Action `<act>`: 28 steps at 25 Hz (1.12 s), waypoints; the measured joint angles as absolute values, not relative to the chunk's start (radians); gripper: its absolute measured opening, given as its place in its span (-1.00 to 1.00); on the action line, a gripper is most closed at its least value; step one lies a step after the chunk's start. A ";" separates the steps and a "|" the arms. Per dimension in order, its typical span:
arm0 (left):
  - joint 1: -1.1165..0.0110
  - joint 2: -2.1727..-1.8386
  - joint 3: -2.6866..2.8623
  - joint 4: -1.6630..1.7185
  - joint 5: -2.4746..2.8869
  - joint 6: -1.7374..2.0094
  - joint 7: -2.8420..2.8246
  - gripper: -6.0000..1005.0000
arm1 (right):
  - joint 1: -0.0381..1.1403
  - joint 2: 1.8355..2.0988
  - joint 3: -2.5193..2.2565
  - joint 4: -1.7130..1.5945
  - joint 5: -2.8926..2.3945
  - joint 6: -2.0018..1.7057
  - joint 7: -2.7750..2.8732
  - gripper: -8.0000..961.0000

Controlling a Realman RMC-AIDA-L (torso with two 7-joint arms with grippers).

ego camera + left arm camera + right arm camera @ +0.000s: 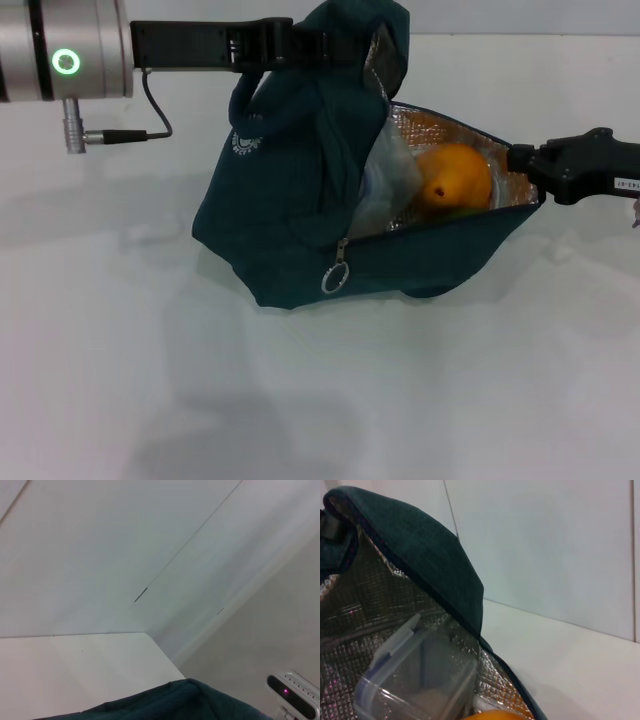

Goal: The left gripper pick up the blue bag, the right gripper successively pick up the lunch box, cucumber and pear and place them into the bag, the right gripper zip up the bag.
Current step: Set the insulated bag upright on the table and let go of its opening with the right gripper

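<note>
The blue bag (270, 210) rests on the white table, its top pulled up by my left gripper (305, 45), which is shut on the fabric there. The mouth gapes to the right, showing silver foil lining (420, 125). Inside sit the orange pear (455, 178) and the clear lunch box (388, 180). I cannot make out the cucumber. The zipper's ring pull (336, 275) hangs at the front. My right gripper (517, 158) is at the right corner of the opening. The right wrist view shows the bag flap (425, 560), the lunch box (415, 675) and a sliver of pear (495, 714).
Bare white table (320, 400) surrounds the bag. In the left wrist view, the bag fabric (175, 700) fills the lower edge, a small grey device with a red light (295, 700) sits in the corner, and pale wall panels lie behind.
</note>
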State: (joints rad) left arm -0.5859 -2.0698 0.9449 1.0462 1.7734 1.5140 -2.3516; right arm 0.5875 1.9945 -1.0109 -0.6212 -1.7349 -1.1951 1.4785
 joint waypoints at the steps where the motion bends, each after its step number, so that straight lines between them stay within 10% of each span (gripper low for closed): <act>1: -0.586 -2.070 0.945 1.046 1.773 1.514 -2.352 -0.91 | 0.588 1.994 -1.011 -0.621 -1.735 -1.196 1.479 -0.67; 6: -0.583 -2.070 0.945 1.046 1.773 1.514 -2.352 -0.91 | 0.588 1.995 -1.011 -0.629 -1.735 -1.204 1.479 -0.95; 28: -0.590 -2.085 0.996 1.013 1.748 1.523 -2.352 -0.91 | 0.521 1.965 -0.820 -0.804 -1.460 -1.562 1.509 -0.95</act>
